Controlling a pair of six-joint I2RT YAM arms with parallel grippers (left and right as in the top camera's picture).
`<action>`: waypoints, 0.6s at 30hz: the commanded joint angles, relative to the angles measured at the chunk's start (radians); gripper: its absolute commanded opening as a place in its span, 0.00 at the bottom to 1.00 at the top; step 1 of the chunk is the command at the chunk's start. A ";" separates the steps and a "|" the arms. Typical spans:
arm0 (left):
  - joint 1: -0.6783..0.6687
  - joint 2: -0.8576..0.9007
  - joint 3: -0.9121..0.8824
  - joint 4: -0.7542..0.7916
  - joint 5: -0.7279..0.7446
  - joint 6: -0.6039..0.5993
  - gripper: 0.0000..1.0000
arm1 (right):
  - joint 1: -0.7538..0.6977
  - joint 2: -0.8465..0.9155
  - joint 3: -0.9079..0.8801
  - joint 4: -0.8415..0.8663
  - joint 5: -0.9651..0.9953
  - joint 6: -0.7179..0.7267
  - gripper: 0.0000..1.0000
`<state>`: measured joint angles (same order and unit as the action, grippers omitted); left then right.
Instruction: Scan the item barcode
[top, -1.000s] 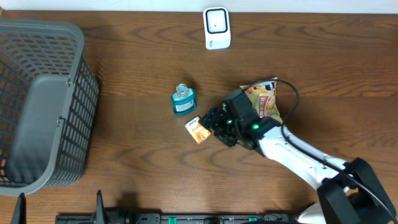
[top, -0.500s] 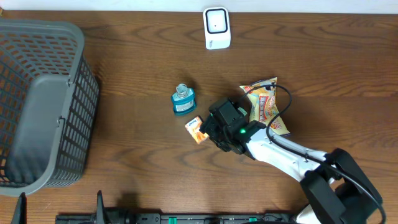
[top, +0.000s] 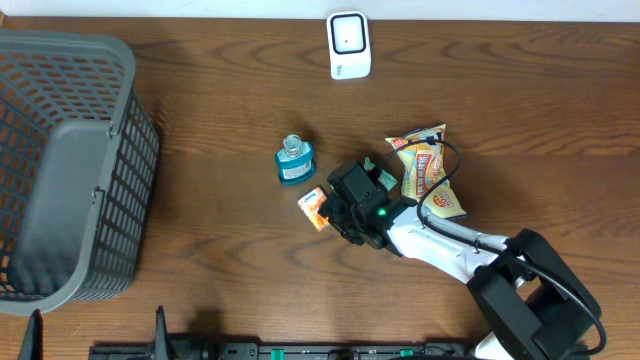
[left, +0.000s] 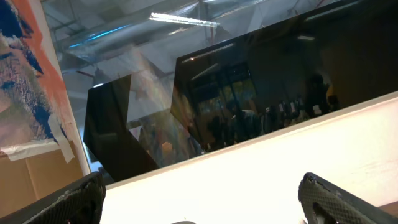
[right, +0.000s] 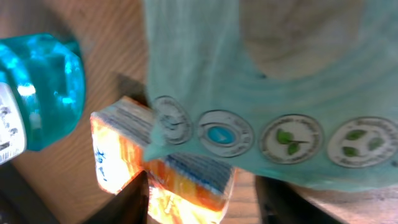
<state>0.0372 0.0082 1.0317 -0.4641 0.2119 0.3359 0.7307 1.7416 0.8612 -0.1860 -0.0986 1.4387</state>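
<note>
In the pick-up step, the right gripper straddles the orange box, though whether it grips yet cannot be told, and next it must clamp and carry the box to the white scanner, while the left gripper hangs wide open.

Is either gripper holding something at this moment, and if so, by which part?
It cannot be told. The right gripper straddles the small orange box, but contact is not visible. The left gripper is open and empty.

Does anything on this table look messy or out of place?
Slightly: the small orange box lies at an angle, and in the right wrist view a teal packet overlaps its upper edge. Nothing looks spilled or damaged.
</note>
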 joint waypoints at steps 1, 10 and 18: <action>-0.004 -0.005 0.008 0.004 0.013 -0.013 0.99 | 0.006 0.028 -0.006 -0.040 0.030 0.037 0.38; -0.014 -0.005 0.008 0.005 0.013 -0.013 0.99 | 0.006 0.028 -0.006 -0.057 0.042 0.048 0.01; -0.024 -0.005 0.016 0.004 0.013 -0.013 0.99 | -0.075 0.001 -0.005 -0.066 -0.324 -0.108 0.01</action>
<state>0.0174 0.0082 1.0317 -0.4641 0.2119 0.3359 0.6952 1.7405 0.8688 -0.2298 -0.2123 1.4242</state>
